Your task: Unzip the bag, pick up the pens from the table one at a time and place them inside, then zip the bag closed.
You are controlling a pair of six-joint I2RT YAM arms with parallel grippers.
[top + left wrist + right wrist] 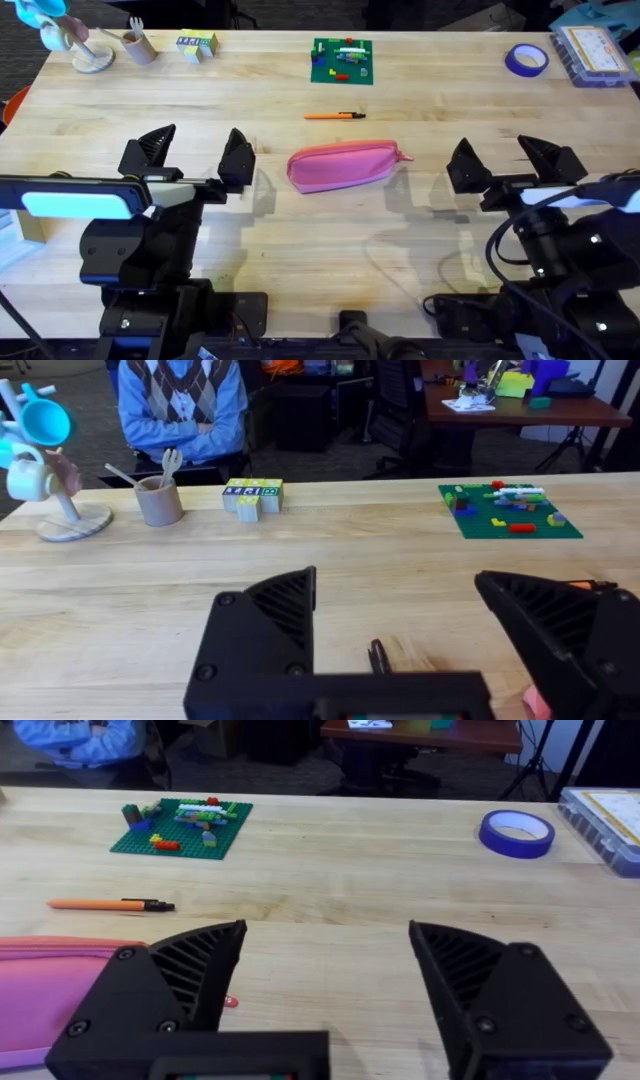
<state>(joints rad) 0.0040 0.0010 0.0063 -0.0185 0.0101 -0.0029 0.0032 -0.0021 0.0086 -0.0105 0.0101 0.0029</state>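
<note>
The pink bag point(345, 165) lies lengthwise at the middle of the table point(300, 260), looking zipped shut, with its pull tab point(405, 156) at the right end. One orange pen point(335, 116) with a black end lies just beyond it. My left gripper point(195, 155) stands open to the bag's left and my right gripper point(508, 162) stands open to its right, both holding nothing. The right wrist view has the bag point(50, 985), the pen point(110, 904) and the open gripper point(325, 980). In the left wrist view the open gripper point(400, 620) faces the table.
A green board point(342, 58) with small pieces sits at the back centre. A blue tape roll point(526, 59) and a clear box point(597, 52) are back right. A mug stand point(70, 40), a cup point(138, 45) and small blocks point(196, 44) are back left.
</note>
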